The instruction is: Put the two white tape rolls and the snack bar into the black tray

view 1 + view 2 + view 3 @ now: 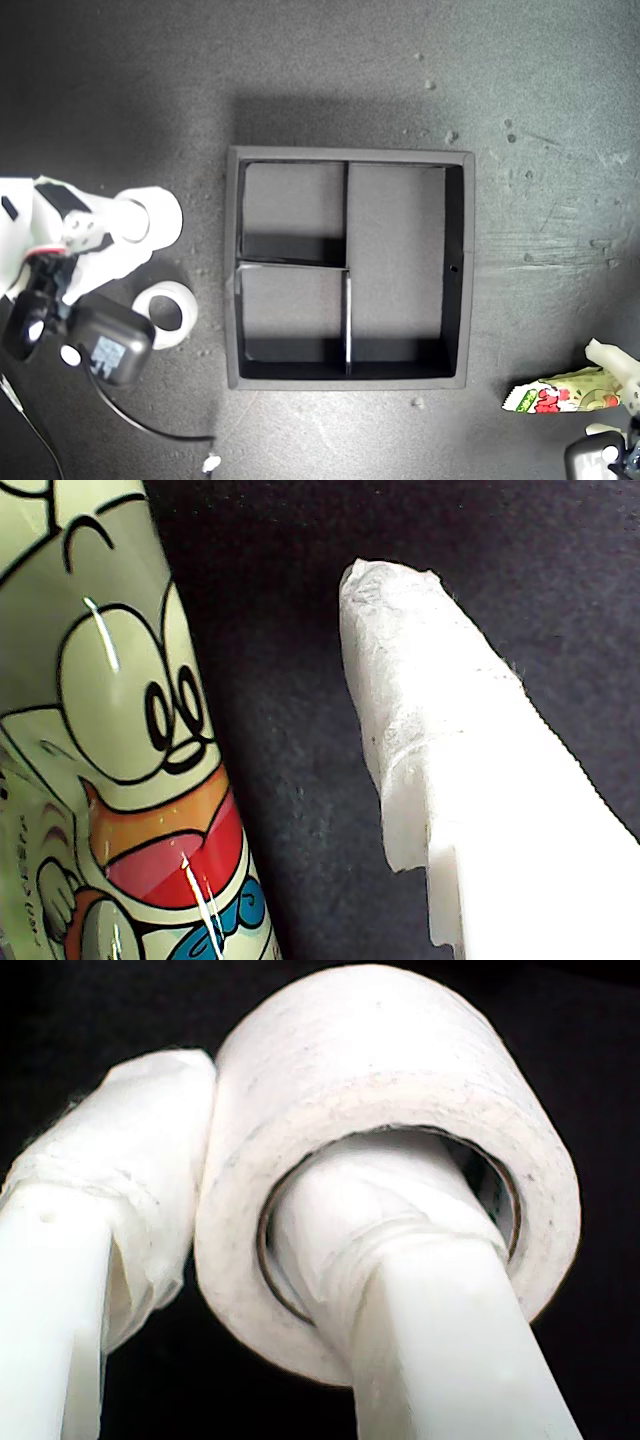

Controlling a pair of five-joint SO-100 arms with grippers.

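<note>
My second gripper (215,1240) pinching tape roll (400,1080), one finger through hole

A robot test bench is suggested rather than a home or shop; a plain dark, scuffed mat (520,150) is seen filling the whole exterior view, dotted with small crumbs; nothing of a room is shown. White 3D-printed arm parts (60,235) and a black cable (140,420) are seen at the exterior view's left; no walls or furniture can be told.

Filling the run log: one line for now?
second gripper: gripping roll | first gripper: open beside bar | tray: empty
</note>
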